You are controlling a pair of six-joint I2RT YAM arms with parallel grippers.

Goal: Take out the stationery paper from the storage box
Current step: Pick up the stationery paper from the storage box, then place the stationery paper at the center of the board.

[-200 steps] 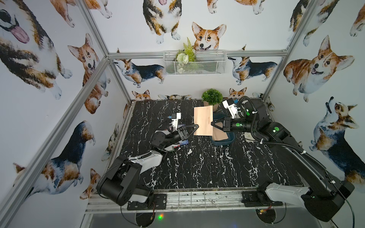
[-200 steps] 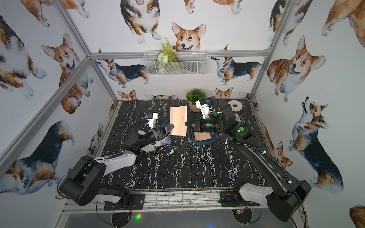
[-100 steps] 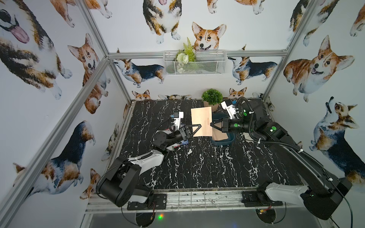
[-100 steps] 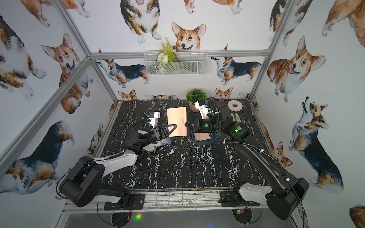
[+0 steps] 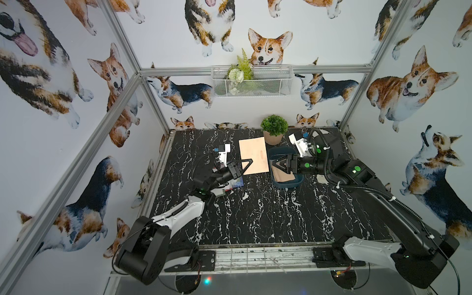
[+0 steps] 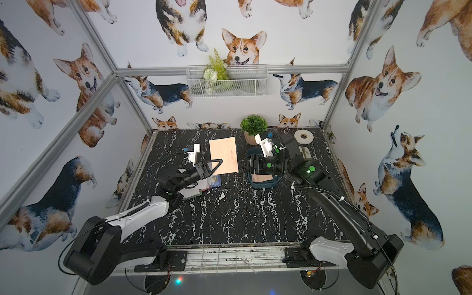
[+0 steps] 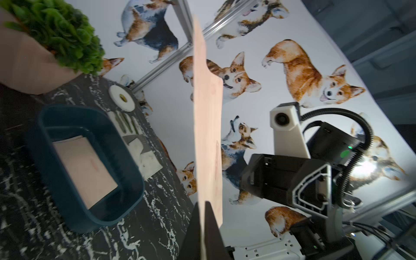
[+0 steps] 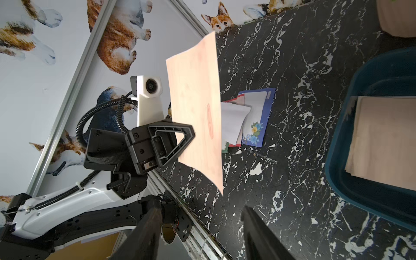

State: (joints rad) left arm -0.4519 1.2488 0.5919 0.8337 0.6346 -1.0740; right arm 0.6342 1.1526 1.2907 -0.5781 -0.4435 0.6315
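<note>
Left wrist view gives the best angle: the left gripper (image 7: 203, 227) is clamped tight on one edge of a single peach-tan stationery sheet (image 7: 208, 135). The sheet is thin and matte, seen almost edge-on, with a soft bend along it and a small red stamp mark on its face. It's up in the air between the two arms, clear of the storage box (image 7: 78, 216).

That box is a shallow dark teal plastic tub with rounded corners, sitting on the black marble-look table (image 7: 33, 236). A stack of peach sheets (image 7: 85, 168) lies flat inside it.

The right gripper (image 8: 200, 211) has its black fingers spread apart with nothing between them, close to the held sheet but not touching it.

On the table by the left arm there's a loose pile of bordered sheets (image 8: 256, 117), plain white on top, navy floral underneath, red and green edges peeking out.
</note>
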